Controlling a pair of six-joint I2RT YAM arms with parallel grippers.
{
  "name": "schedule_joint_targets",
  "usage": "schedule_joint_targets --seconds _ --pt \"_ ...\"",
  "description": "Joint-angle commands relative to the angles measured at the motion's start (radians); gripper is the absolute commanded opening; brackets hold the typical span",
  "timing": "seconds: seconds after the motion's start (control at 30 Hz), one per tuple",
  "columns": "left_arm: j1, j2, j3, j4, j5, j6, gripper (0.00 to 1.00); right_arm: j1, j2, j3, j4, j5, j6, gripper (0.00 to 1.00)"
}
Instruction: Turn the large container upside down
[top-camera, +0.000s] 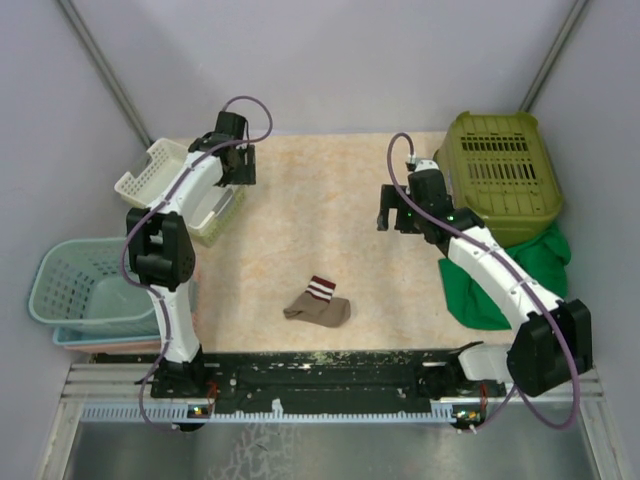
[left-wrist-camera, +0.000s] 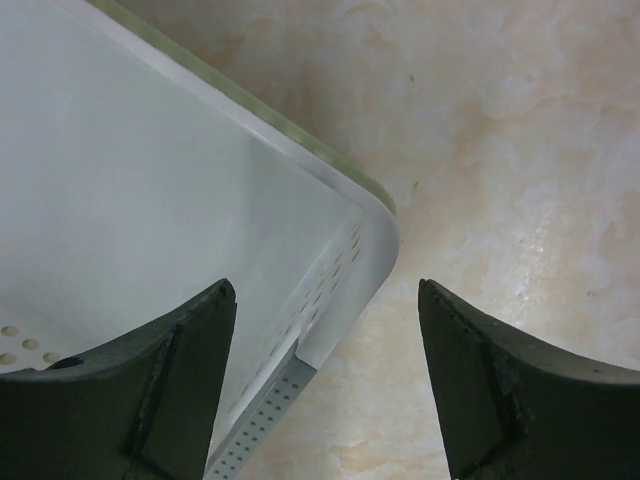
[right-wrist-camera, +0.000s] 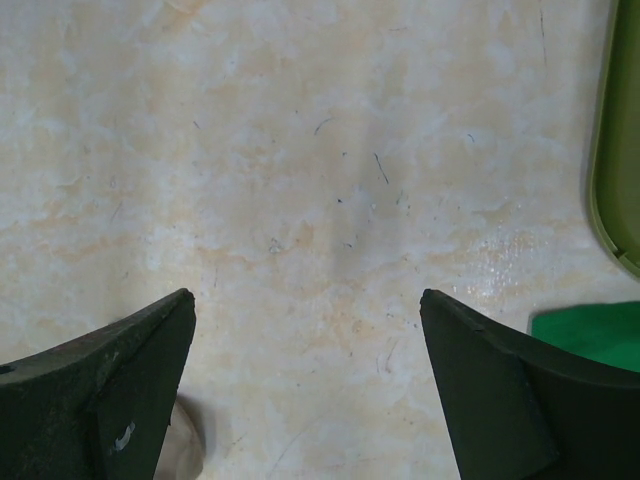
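Note:
The large olive-green container (top-camera: 505, 175) stands at the back right of the table, its slotted flat face up; its rim shows at the right edge of the right wrist view (right-wrist-camera: 622, 150). My right gripper (top-camera: 398, 218) is open and empty over bare table just left of it (right-wrist-camera: 305, 300). My left gripper (top-camera: 240, 172) is open at the back left (left-wrist-camera: 325, 295). A corner of a tilted white basket (left-wrist-camera: 180, 200) lies between its jaws, nearer the left finger, with no visible contact.
The white basket (top-camera: 165, 175) leans on a pale green basket (top-camera: 215, 222). A brown striped sock (top-camera: 318, 303) lies mid-table. A green cloth (top-camera: 500, 285) lies in front of the olive container. A teal basket (top-camera: 85, 285) stands on the table's front left.

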Motion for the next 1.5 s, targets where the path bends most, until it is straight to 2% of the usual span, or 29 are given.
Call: schedule_joint_targets --seconds 0.0,0.13,0.3,0.47,0.7,0.9,1.1,1.2,1.33,1.47 --pt "0.012 -0.002 -0.006 -0.044 0.038 0.088 0.77 -0.002 -0.089 -0.028 0.008 0.025 0.018 0.94" --pt "0.013 -0.045 -0.059 -0.001 0.136 0.107 0.59 -0.002 -0.084 -0.035 0.008 0.018 0.026 0.94" --pt "0.012 -0.064 -0.085 0.032 0.219 0.138 0.48 -0.002 -0.07 -0.03 0.016 -0.003 0.038 0.93" --pt "0.015 -0.029 -0.043 0.022 0.251 0.157 0.34 -0.002 -0.07 -0.036 0.015 -0.009 0.045 0.93" --pt "0.013 -0.025 0.107 -0.036 0.262 0.19 0.0 -0.002 -0.094 -0.051 0.003 0.0 0.053 0.93" --pt "0.011 -0.096 0.244 -0.123 0.196 0.214 0.0 -0.002 -0.102 -0.059 0.012 -0.007 0.074 0.92" --pt "-0.026 -0.221 0.35 -0.132 0.181 0.23 0.0 -0.002 -0.124 -0.065 0.038 0.006 0.104 0.92" --pt "-0.062 -0.291 0.359 -0.097 0.337 0.232 0.0 -0.002 -0.15 -0.057 0.04 0.025 0.112 0.92" --pt "-0.196 -0.333 0.357 -0.062 0.516 0.174 0.0 -0.014 -0.189 0.029 -0.031 0.16 0.065 0.92" --pt "-0.286 -0.323 0.346 0.034 0.705 0.057 0.0 -0.1 -0.27 0.119 -0.081 0.191 0.018 0.92"
